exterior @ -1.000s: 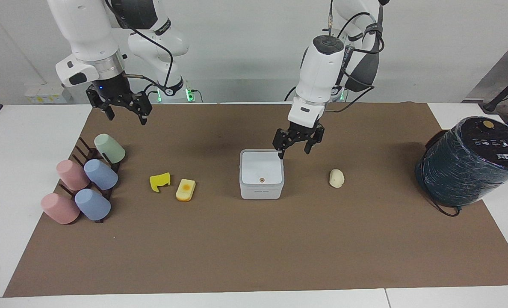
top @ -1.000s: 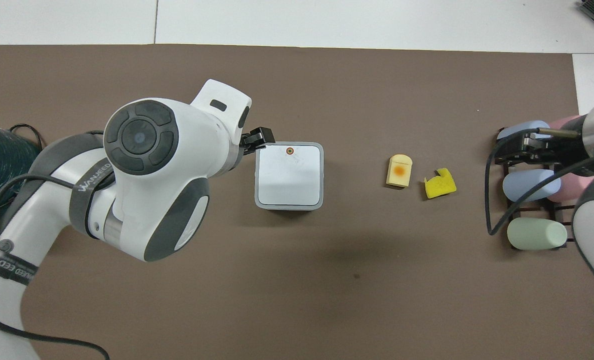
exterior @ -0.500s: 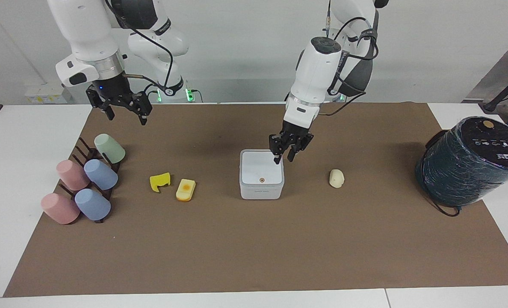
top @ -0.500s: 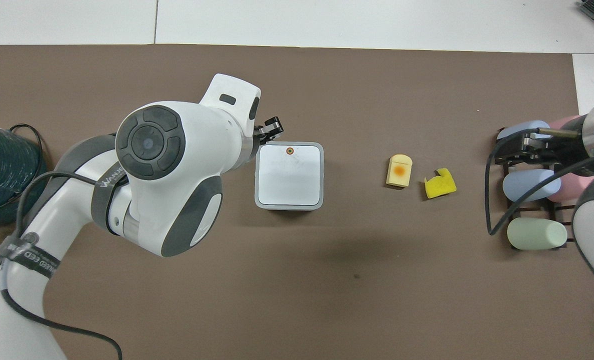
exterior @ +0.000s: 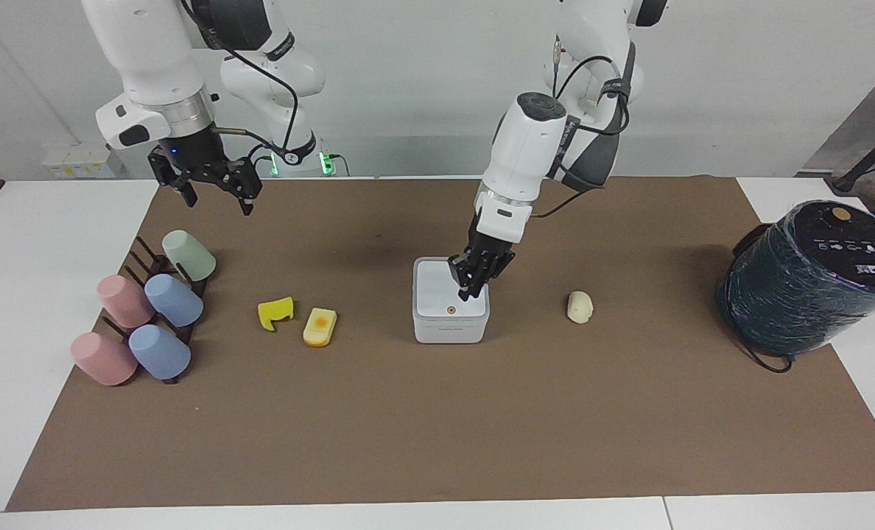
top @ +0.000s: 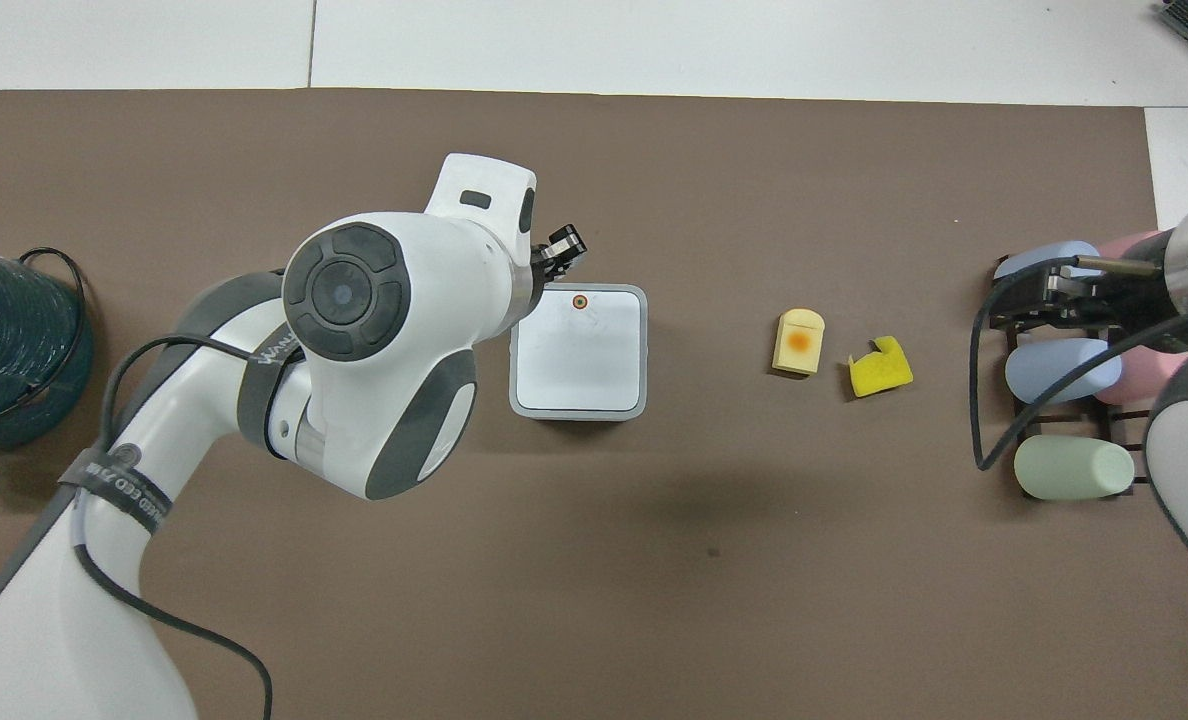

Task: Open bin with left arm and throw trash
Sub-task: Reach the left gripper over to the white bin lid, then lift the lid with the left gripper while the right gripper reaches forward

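Left hand (exterior: 470, 288), fingers drawn together and empty, hangs over the bin (exterior: 450, 312) at frame centre. Lid not yet opened. Three trash pieces lie on the tabletop. Right hand (exterior: 213, 193) waits open, upper left.

Bin (exterior: 450, 309): small white square box, rounded corners, lid shut flat, orange dot (exterior: 451, 310) on the lid near the edge farthest from the robots, sits mid-mat. Trash: notched yellow piece (exterior: 275, 313) and yellow block with orange spot (exterior: 320, 326) lie side by side at the bin's 9 o'clock in the facing view. Cream oval lump (exterior: 579, 306) lies alone at its 3 o'clock.
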